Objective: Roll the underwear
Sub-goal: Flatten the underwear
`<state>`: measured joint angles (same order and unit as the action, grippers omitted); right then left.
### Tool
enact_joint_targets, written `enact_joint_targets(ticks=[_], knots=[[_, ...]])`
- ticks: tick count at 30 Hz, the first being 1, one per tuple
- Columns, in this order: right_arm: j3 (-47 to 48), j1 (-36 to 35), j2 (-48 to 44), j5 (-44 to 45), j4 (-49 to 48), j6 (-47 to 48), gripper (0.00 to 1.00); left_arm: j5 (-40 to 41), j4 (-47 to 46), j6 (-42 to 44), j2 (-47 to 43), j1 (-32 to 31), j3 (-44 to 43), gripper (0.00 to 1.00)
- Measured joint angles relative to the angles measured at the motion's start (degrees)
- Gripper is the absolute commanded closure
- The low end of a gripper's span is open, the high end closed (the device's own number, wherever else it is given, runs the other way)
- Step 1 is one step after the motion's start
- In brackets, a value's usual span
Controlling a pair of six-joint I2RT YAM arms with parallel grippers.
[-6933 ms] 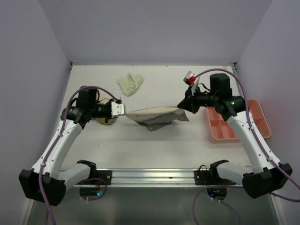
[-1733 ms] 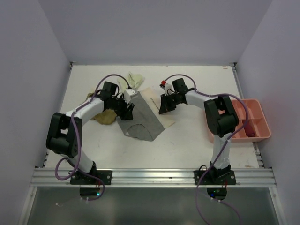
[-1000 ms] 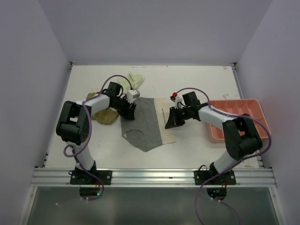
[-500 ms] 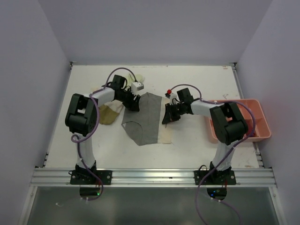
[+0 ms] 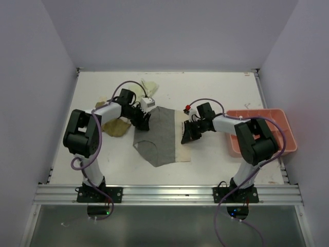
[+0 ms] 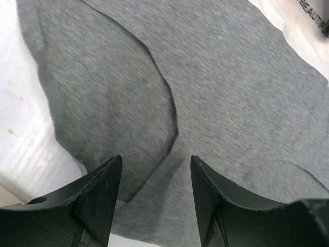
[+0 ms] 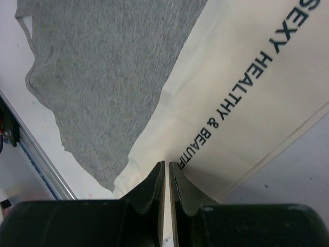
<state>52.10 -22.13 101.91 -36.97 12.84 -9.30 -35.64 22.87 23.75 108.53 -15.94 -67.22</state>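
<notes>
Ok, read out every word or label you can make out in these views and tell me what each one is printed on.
"SEXY HEALTHY & BEAUT": dark capitals along the cream band beside the grey underwear. The rest of the line is hidden behind the right gripper.
Left wrist view, top corner: a few dark letters on the same cream band, part of "BEAUTI".
Top view: no readable text.

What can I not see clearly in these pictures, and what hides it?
- Top view: the right arm covers part of the tray; its contents cannot be told.
- Top view: the left arm overlaps the olive-tan garment.
- Right wrist view: the right gripper's jaws hide whether they pinch the cream cloth.
- Same view: the print is cut by the upper edge and the jaws.
</notes>
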Motion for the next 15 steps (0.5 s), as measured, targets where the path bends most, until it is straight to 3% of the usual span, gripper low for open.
enact_joint_targets(ticks=[7, 12, 15], knots=[[0.33, 0.0, -8.68, -2.45, 7.69, 2.97, 0.83, 1.01, 2.14, 4.04, -12.96, -0.07, 4.57, 0.37], [7.02, -0.09, -12.7, -3.69, 11.89, 4.52, 0.83, -1.7, 3.08, 12.85, -27.21, -0.74, 7.69, 0.43], [12.61, -0.09, -10.97, -3.85, 11.82, 4.52, 0.83, -2.08, 4.02, 19.17, -34.03, -4.5, 11.72, 0.48]])
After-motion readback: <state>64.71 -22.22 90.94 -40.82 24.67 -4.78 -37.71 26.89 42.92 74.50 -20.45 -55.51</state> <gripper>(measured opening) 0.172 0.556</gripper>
